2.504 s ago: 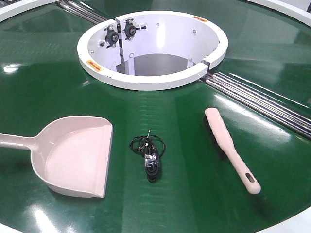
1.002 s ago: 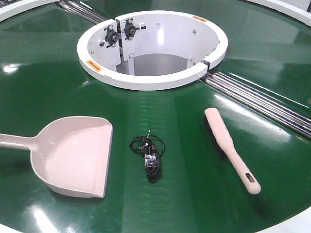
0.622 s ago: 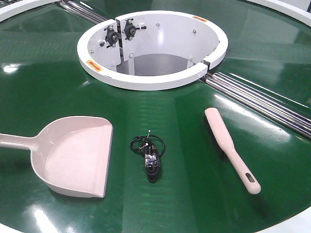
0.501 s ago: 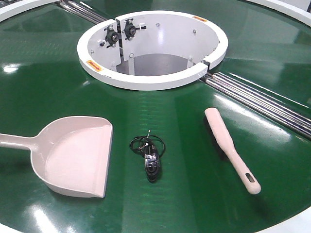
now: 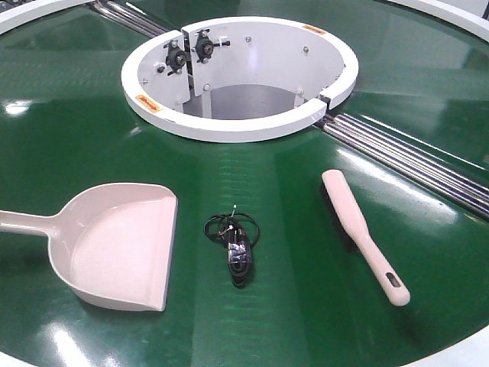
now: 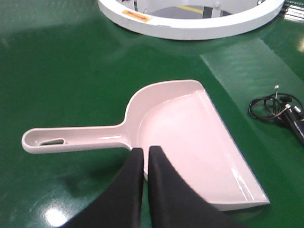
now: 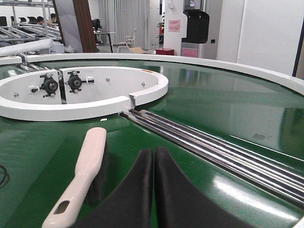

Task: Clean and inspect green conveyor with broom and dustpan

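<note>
My left gripper (image 6: pixel 146 154), pinched together, hovers short of the dustpan (image 6: pixel 190 128); my right gripper (image 7: pixel 153 154), likewise together, sits beside the broom (image 7: pixel 87 166) over open green surface (image 5: pixel 290 199).

bright overhead light, white glare patches on the green conveyor (image 5: pixel 76 138), faint shadows

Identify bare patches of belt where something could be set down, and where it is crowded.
Bare: green conveyor between white hub and dustpan; between cable bundle and broom. Crowded: narrow gap between dustpan and cable bundle; rails beside the broom.
</note>
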